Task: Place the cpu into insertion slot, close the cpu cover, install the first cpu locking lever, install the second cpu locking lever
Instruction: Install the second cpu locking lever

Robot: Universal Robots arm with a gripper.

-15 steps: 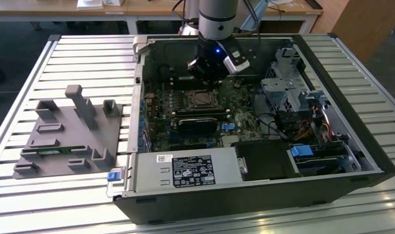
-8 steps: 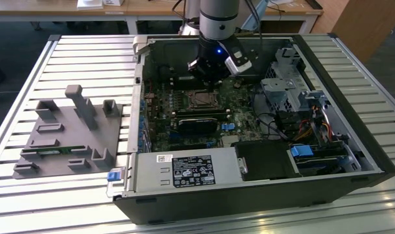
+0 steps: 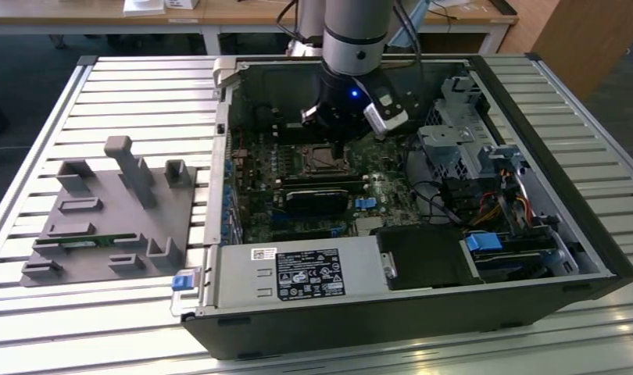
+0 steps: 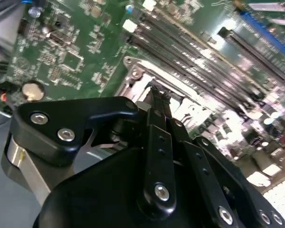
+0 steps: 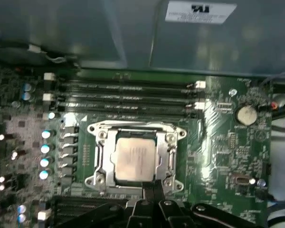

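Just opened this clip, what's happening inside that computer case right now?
A single robot arm reaches into an open computer case, its gripper hovering right at the edge of the socket on the motherboard. In the first wrist view, the cpu already sits in the insertion slot, and the cpu cover appears to lie closed around it. The gripper's fingertips sit close together and seem to carry nothing.

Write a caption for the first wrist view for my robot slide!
Gripper poised at the edge of the cpu cover, closed over the cpu in its socket.
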